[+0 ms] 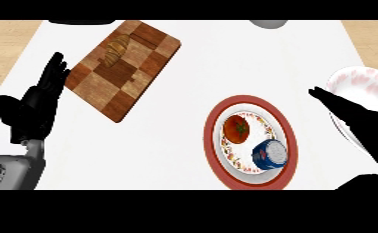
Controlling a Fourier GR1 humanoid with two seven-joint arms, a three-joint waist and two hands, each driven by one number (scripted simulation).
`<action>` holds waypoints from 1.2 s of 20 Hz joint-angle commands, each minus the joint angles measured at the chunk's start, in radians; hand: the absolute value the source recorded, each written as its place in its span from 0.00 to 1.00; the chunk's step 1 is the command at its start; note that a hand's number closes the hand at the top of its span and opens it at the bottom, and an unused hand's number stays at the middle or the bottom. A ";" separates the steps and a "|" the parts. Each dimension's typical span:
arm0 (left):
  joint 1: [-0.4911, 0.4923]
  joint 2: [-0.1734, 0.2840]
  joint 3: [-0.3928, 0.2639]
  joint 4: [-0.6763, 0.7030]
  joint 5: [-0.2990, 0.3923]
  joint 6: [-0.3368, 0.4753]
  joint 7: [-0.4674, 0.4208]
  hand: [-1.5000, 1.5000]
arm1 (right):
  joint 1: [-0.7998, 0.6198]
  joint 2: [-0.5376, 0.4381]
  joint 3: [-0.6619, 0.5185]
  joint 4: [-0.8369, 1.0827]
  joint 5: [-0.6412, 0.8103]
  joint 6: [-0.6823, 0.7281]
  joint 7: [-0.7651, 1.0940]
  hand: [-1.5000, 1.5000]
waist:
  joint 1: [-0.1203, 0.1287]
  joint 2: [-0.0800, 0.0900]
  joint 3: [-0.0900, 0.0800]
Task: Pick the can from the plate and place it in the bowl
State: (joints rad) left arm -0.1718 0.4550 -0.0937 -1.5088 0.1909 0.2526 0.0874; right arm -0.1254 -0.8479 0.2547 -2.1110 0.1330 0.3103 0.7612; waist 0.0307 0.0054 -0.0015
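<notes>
A blue can with a silver top lies on the red-rimmed plate, at its lower right, beside a tomato. The white bowl with pink marks sits at the right edge, partly hidden by my right hand. That hand is open, fingers straight and pointing up-left, just right of the plate and apart from the can. My left hand rests open at the left edge, fingers up.
A checkered wooden cutting board with a croissant lies at the upper left. A grey object shows at the top edge and a dark one at the top left.
</notes>
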 commanded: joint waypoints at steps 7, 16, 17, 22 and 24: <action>-0.014 -0.006 0.049 0.005 -0.004 -0.027 0.021 0.50 | -0.240 0.161 0.158 0.223 -0.092 0.251 0.197 0.00 | -0.014 -0.003 0.000; 0.061 -0.030 0.088 0.008 -0.022 -0.066 -0.041 0.50 | -0.160 0.232 0.269 0.231 0.212 0.183 0.102 0.00 | -0.028 -0.006 0.001; 0.039 -0.056 0.069 0.032 -0.045 -0.057 -0.035 0.50 | -0.186 0.218 0.234 0.268 0.221 0.216 0.046 0.00 | -0.029 -0.005 0.001; -0.002 -0.063 0.081 -0.015 -0.084 -0.056 0.047 0.50 | -0.158 0.281 0.222 0.362 0.364 0.182 -0.061 0.00 | -0.029 -0.005 0.002; 0.019 -0.098 0.071 -0.009 -0.118 -0.024 0.010 0.50 | -0.073 0.328 0.279 0.316 0.407 0.136 -0.026 0.00 | -0.032 -0.006 0.002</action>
State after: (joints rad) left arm -0.1443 0.3889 -0.0258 -1.5299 0.1120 0.2071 0.1077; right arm -0.2745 -0.5744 0.4932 -1.7939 0.4449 0.4919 0.7545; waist 0.0025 -0.0003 0.0000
